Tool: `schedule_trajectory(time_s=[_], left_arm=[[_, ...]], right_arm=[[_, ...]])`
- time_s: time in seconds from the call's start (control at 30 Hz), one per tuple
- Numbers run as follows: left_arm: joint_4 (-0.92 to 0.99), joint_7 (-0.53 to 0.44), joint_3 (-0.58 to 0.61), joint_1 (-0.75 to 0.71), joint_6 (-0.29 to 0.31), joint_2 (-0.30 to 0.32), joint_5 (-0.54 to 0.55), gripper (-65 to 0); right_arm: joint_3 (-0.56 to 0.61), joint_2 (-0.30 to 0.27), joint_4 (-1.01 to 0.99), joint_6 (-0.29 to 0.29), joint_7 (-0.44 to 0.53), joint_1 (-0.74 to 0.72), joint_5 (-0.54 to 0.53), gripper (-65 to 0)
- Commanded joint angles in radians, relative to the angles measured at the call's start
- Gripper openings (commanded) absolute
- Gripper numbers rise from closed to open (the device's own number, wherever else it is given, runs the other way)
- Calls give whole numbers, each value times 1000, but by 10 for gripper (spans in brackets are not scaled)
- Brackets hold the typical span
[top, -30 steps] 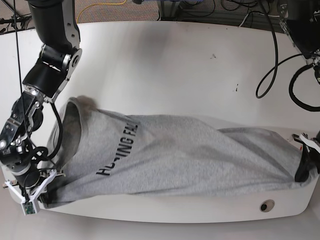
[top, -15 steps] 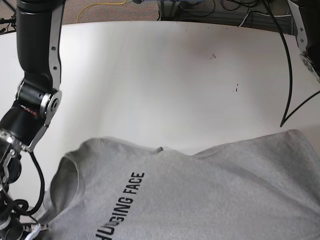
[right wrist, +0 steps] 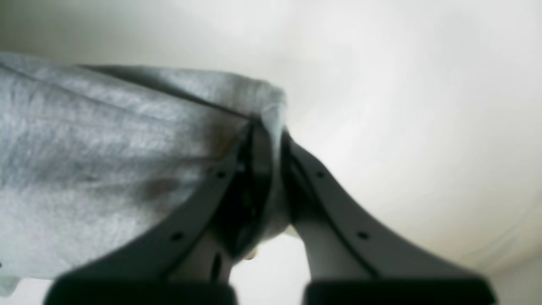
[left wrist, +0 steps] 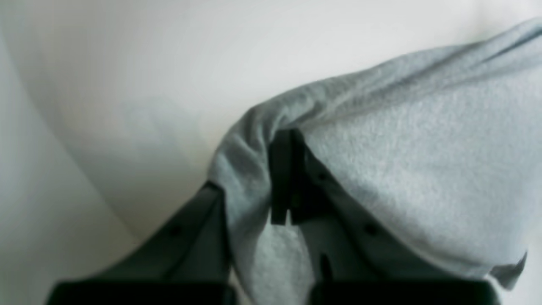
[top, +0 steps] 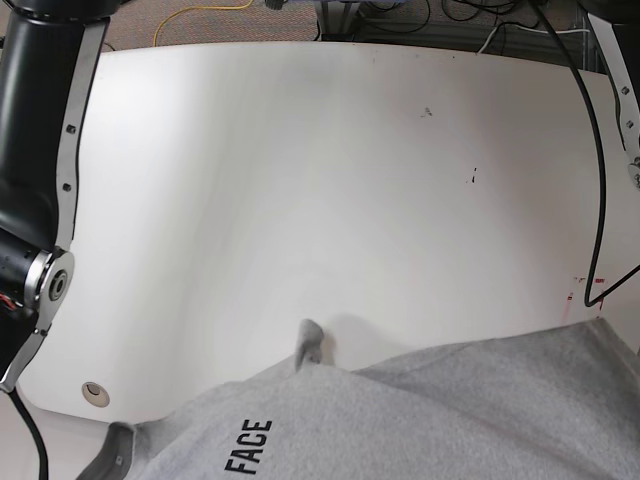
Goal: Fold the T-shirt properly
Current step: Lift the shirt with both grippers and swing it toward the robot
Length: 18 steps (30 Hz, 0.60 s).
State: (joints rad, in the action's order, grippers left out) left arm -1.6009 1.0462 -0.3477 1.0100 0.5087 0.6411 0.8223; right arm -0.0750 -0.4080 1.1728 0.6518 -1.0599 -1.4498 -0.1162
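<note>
The light grey T-shirt (top: 450,420) hangs lifted above the white table (top: 300,180), filling the bottom of the base view, with black letters "FACE" (top: 248,447) showing. Both grippers are out of the base view; only the arms show at the left (top: 40,150) and right (top: 622,100) edges. In the left wrist view my left gripper (left wrist: 271,178) is shut on a bunched edge of the T-shirt (left wrist: 402,148). In the right wrist view my right gripper (right wrist: 267,140) is shut on a corner of the T-shirt (right wrist: 106,148).
A round hole (top: 95,393) sits near the table's front left corner. A black cable (top: 598,200) hangs over the right side. A yellow cable (top: 200,15) and other cables lie behind the table's far edge.
Both grippers have raised the T-shirt off the table, towards the camera. The shirt now sits lower and larger in the base view, and more bare table shows.
</note>
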Motion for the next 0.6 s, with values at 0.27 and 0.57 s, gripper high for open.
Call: schedule_trajectory(time_s=[0.27, 0.57], left_arm=[[-22, -28, 55, 7, -11, -30, -5, -650], [-102, -31, 57, -196, -6, -47, 1, -650]], right_arm=[[30, -55, 17, 41, 14, -25, 2, -650], [-87, -90, 166, 46, 14, 260, 2, -650]])
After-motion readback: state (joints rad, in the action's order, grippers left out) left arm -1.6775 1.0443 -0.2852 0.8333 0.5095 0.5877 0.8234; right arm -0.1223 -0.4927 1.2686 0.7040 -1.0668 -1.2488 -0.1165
